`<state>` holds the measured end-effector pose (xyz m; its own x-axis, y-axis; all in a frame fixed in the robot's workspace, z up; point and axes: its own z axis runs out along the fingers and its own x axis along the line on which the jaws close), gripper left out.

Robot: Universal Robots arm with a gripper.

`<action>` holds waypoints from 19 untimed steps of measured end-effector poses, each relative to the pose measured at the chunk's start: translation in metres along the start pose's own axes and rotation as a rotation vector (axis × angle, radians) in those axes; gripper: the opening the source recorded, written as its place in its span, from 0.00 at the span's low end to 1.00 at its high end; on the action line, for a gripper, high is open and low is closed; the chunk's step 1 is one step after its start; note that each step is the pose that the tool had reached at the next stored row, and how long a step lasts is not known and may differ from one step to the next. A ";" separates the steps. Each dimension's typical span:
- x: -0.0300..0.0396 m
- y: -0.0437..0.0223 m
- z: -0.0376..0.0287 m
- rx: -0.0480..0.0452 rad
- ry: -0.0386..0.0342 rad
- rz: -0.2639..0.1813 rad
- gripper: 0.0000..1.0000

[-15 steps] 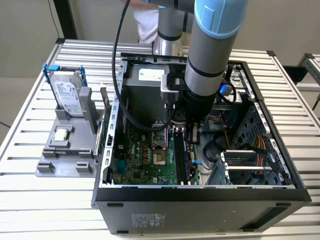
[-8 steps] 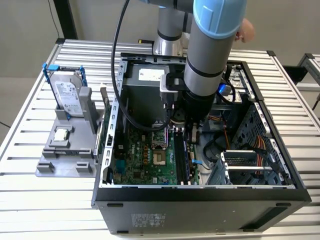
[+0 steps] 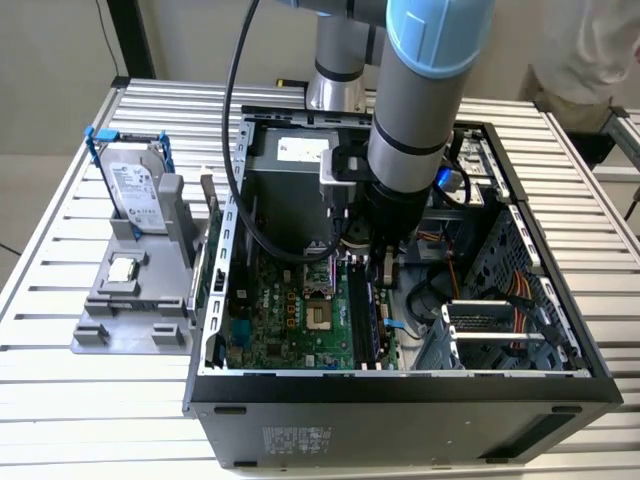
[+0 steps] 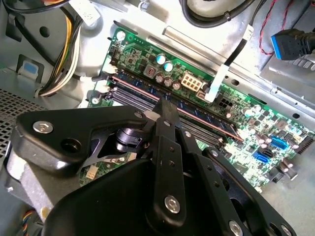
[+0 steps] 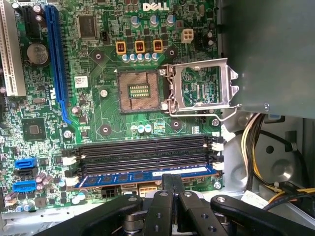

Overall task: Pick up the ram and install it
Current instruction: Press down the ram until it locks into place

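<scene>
I have the arm reaching down into the open computer case [image 3: 400,385], which lies on its side on the counter [image 3: 60,290] so the motherboard [image 5: 98,123] faces up at me. The ram [image 5: 147,176] sits in the outermost of the four memory slots [image 5: 142,152], the one nearest the board's edge; the other three slots are bare and black. In the second wrist view the ram [image 4: 197,114] runs as a long dark strip along that slot.

The claw [image 5: 172,184] is clenched, its two fingertips pressed together with no gap, right over the middle of the stick's top edge. I read that as a pushing pose, not a grasp: closed tips give one firm point to bear down on the module. Whether they actually touch the ram, I cannot tell.

The white latches [image 5: 217,166] at the slot ends look upright against the stick, so I judge it is seated or nearly so.

The processor socket [image 5: 140,91] stands open and empty. On the grey tray [image 3: 125,310] by the counter's left edge the hard drive [image 3: 135,195] stands upright and the processor chip [image 3: 124,268] lies flat.
</scene>
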<state>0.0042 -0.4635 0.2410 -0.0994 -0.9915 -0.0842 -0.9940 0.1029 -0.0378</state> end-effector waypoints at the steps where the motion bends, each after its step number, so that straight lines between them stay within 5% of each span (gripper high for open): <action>1: 0.0000 0.0000 0.0003 0.0000 -0.0001 0.000 0.00; 19: 0.0008 0.0003 0.0101 0.0000 0.0000 0.000 0.00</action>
<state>0.0043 -0.4635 0.2309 -0.0993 -0.9915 -0.0841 -0.9940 0.1028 -0.0378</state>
